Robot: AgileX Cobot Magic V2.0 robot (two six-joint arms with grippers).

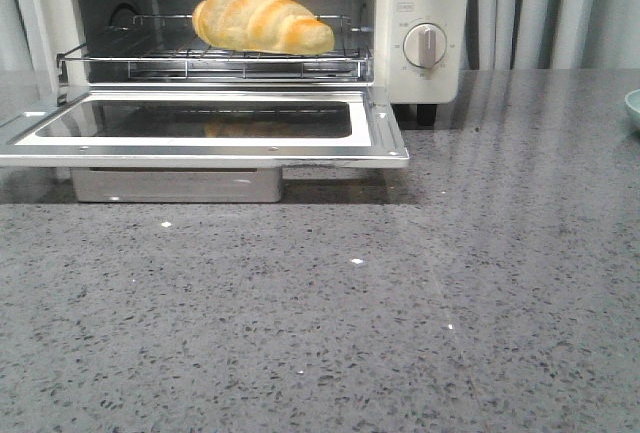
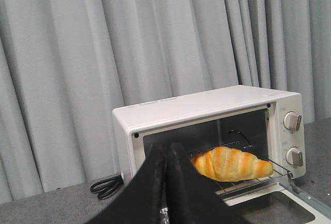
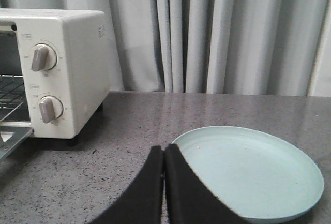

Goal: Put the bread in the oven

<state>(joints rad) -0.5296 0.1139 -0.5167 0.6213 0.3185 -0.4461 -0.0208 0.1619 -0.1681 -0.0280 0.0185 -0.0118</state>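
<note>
The golden-brown bread (image 1: 262,19) lies on the wire rack (image 1: 215,55) inside the cream-white oven (image 1: 420,28), whose glass door (image 1: 200,123) hangs open and flat toward me. In the left wrist view the bread (image 2: 231,164) shows on the rack inside the oven (image 2: 207,110), beyond my left gripper (image 2: 166,146). That gripper is shut with nothing between its black fingers. My right gripper (image 3: 164,150) is also shut and empty, held off to the oven's (image 3: 67,69) knob side. Neither gripper appears in the front view.
A pale blue-green plate (image 3: 248,169) sits on the grey speckled counter beside my right gripper; its rim (image 1: 633,108) shows at the far right in the front view. A black power cord (image 2: 106,186) lies coiled beside the oven. Grey curtains hang behind.
</note>
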